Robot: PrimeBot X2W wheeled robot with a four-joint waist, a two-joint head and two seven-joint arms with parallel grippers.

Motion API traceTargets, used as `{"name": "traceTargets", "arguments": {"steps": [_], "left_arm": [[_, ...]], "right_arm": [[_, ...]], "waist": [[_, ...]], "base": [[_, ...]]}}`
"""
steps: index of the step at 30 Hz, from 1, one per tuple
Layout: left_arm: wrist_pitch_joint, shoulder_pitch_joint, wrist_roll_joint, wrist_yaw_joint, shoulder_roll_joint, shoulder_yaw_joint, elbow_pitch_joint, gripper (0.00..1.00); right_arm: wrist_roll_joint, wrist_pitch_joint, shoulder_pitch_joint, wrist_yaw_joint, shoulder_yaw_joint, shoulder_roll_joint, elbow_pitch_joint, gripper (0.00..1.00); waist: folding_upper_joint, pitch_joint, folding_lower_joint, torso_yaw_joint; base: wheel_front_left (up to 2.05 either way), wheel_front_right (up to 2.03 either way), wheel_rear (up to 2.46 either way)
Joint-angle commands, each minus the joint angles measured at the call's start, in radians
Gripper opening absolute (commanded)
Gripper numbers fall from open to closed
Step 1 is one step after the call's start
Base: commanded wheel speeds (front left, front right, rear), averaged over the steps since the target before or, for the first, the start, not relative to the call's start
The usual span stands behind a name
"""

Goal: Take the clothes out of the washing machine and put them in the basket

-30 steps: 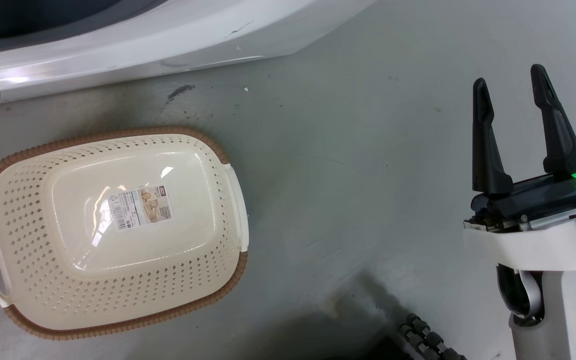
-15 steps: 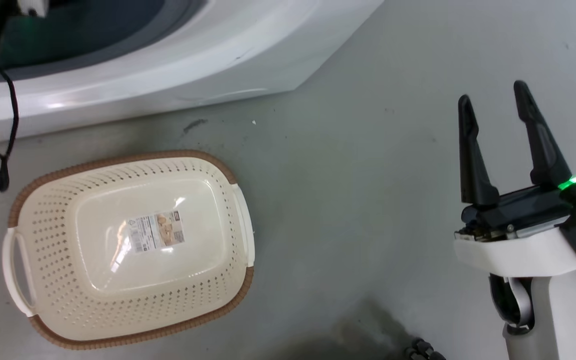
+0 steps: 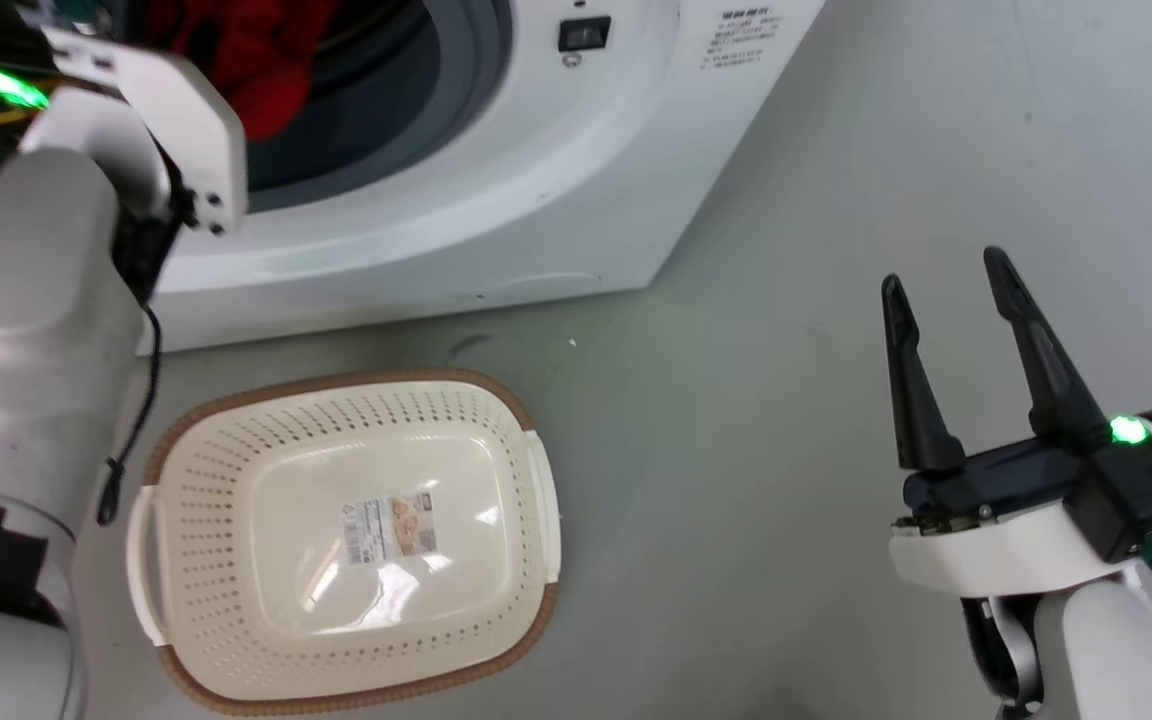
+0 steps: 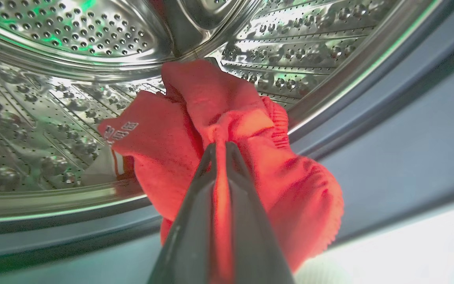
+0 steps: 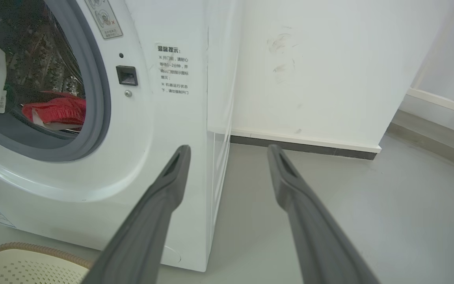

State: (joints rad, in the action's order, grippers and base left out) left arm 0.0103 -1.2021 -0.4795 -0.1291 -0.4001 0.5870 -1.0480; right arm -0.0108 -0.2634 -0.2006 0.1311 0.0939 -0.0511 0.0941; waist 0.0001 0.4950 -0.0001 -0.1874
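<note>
The white washing machine (image 3: 496,190) stands at the top of the head view with its porthole open. Red clothes (image 3: 246,60) lie inside it. In the left wrist view my left gripper (image 4: 220,148) is shut on a fold of the red clothes (image 4: 195,130), lifted near the grey rubber rim in front of the perforated steel drum (image 4: 53,110). The cream basket (image 3: 266,620) with a brown rim sits empty on the floor below the washer. My right gripper (image 3: 946,275) hovers open over the floor at the right, holding nothing. More red cloth (image 5: 55,110) lies in the drum.
My pale left arm (image 3: 26,330) reaches up along the left edge into the porthole, with a black cable hanging from it. Grey floor (image 3: 736,400) spreads between basket and right gripper. A white wall with a baseboard (image 5: 302,142) stands right of the washer.
The head camera has tilted up, so the washer's porthole, the red clothes and my left arm have come into view. The basket and right gripper sit lower in the picture.
</note>
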Motion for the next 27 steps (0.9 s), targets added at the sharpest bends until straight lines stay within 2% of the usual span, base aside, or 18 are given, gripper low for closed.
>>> {"name": "traceTargets", "arguments": {"steps": [1,8,18,22,27], "left_arm": [[-0.038,0.058,-0.033,0.0,-0.001,0.046,0.04,0.0],[-0.09,0.165,-0.084,0.0,-0.019,0.135,0.144,0.0],[-0.113,0.326,-0.125,0.006,-0.028,0.17,0.335,0.0],[-0.097,0.403,-0.13,0.038,-0.044,0.182,0.457,0.0],[-0.065,0.503,-0.131,0.098,-0.083,0.194,0.627,0.0]], "right_arm": [[0.018,-0.002,0.034,-0.001,0.005,0.002,-0.014,1.0],[0.032,-0.002,0.099,-0.001,0.014,0.002,-0.038,1.0],[0.038,-0.002,0.169,-0.001,0.013,0.002,-0.061,1.0],[0.038,-0.002,0.194,-0.001,0.016,0.002,-0.072,1.0],[0.035,-0.002,0.22,-0.001,0.02,0.002,-0.081,1.0]], "waist": [[-0.0001,-0.083,0.0001,0.045],[-0.0001,-0.195,0.0001,0.072],[-0.0001,-0.309,0.0001,0.1],[-0.0001,-0.347,0.0001,0.107],[-0.0001,-0.385,0.0001,0.114]], "base": [[0.0,0.0,0.0],[0.0,0.0,0.0],[0.0,0.0,0.0],[0.0,0.0,0.0],[0.0,0.0,0.0]]}}
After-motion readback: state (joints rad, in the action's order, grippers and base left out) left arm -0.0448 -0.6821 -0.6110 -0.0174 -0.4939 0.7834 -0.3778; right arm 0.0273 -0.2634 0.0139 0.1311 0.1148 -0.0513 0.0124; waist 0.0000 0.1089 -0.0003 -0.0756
